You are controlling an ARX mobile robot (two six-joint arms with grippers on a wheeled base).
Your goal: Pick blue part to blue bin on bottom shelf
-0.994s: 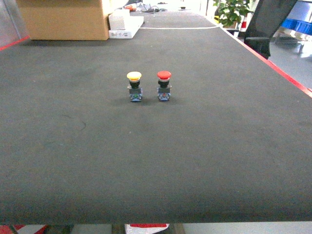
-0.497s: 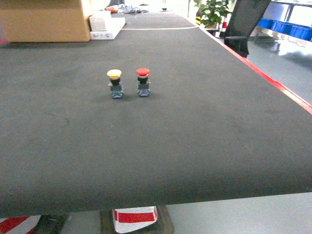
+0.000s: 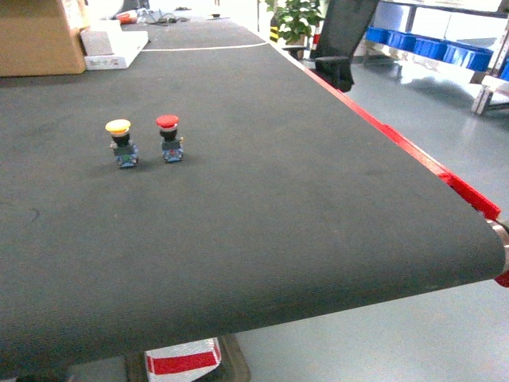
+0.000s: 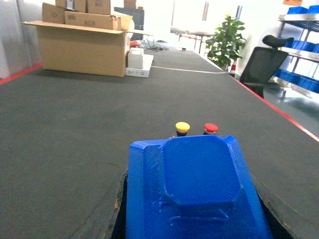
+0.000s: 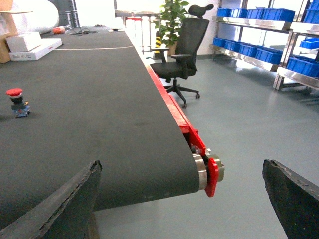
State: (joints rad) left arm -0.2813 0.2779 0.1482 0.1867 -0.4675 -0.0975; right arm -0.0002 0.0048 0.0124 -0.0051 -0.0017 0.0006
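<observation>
The blue part [image 4: 195, 181], a blocky plastic piece with a raised flat top, fills the lower left wrist view. My left gripper [image 4: 194, 221] is shut on it, with dark fingers [image 4: 121, 201] showing at both sides. My right gripper [image 5: 182, 196] is open and empty, past the belt's right end and above the floor. Blue bins [image 5: 244, 48] stand on steel rack levels far to the right, and more blue bins [image 3: 433, 46] show in the head view. I cannot tell which level is the bottom shelf. Neither gripper shows in the head view.
A yellow push button [image 3: 120, 142] and a red push button [image 3: 169, 135] stand on the dark conveyor belt [image 3: 262, 199]. A red rail [image 3: 398, 147] runs along the belt's right edge. Cardboard boxes [image 4: 82, 45] sit at the far end, with an office chair [image 5: 180, 52] on the grey floor.
The head view has swung to the right. The two buttons have slid left in the picture, and the belt's right end, the floor and the racks with blue bins have come into view.
</observation>
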